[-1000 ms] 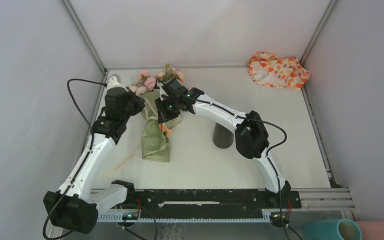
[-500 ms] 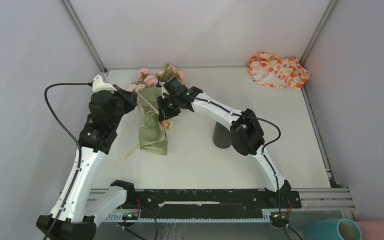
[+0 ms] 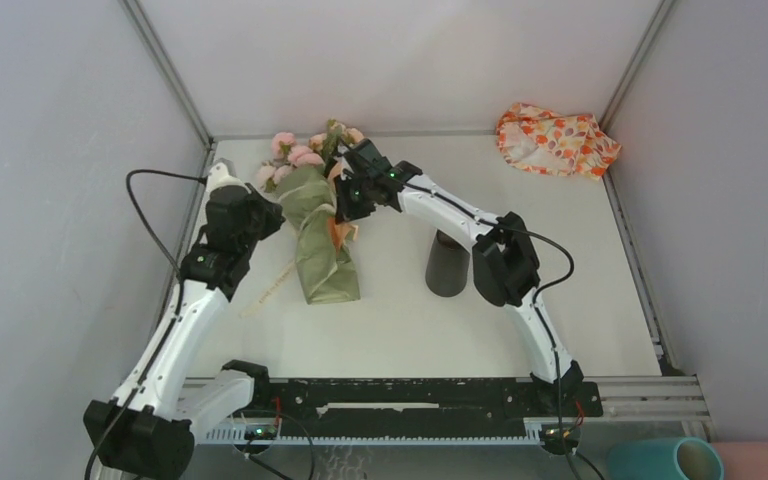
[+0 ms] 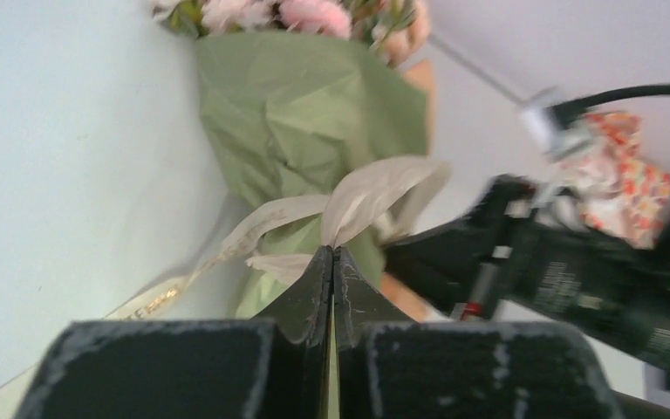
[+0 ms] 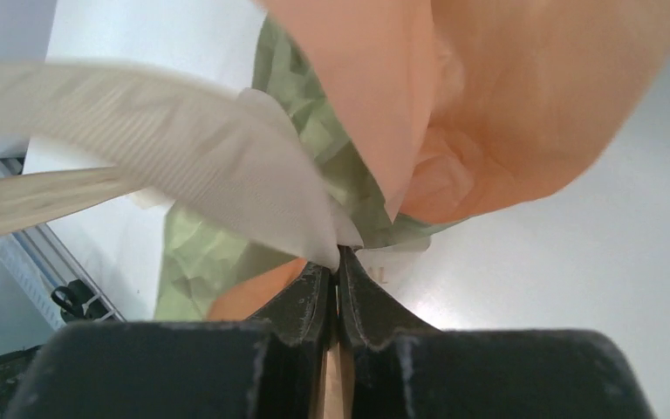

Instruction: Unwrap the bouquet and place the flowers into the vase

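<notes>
Left gripper (image 4: 331, 253) is pinched tight on 1 loop of the ribbon (image 4: 375, 188) and the right gripper (image 5: 338, 257) on another, a hold meant, I judge, for pulling the bow apart. The bouquet (image 3: 322, 235) lies wrapped near the far-left corner of the desk (image 3: 580, 260), with the vase (image 3: 445, 268) mid-desk.

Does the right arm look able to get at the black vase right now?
Probably not yet: the right gripper is pinching the cream ribbon, though the vase stands unblocked beside that arm.
</notes>
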Tool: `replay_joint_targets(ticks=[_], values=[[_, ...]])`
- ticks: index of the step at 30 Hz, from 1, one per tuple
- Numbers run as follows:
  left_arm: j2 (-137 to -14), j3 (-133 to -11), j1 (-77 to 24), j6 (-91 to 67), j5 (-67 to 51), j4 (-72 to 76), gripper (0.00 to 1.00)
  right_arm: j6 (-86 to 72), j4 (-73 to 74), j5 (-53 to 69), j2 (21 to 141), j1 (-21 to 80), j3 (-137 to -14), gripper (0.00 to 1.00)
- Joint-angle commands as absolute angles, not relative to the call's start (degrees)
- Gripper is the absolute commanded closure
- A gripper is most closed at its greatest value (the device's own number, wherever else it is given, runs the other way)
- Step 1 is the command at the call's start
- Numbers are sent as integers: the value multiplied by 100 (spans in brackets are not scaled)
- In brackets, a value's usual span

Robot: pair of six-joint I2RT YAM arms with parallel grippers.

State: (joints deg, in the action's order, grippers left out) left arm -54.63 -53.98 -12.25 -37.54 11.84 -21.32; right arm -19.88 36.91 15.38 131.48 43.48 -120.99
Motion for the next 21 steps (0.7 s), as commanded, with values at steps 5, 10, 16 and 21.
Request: replay_joint_targets(ticks=[5,10,16,21], values=[[-6055,-4809,-1198,-3872,1245,-1519,98,-2036,3186,1509,12018,4221,-11775,86],[-6446,-4589,-1195,-3932,1140,-1294,99,-2012,3190,1593,11987,4206,-11738,86],[-6657,-4509,-1196,-3942,1086,-1195,100,-1984,3261,1720,12006,4193,-11750,80],[-6443,-4522,-1196,-3882,1187,-1291,100,-1973,3281,1655,11978,4188,-11667,72]])
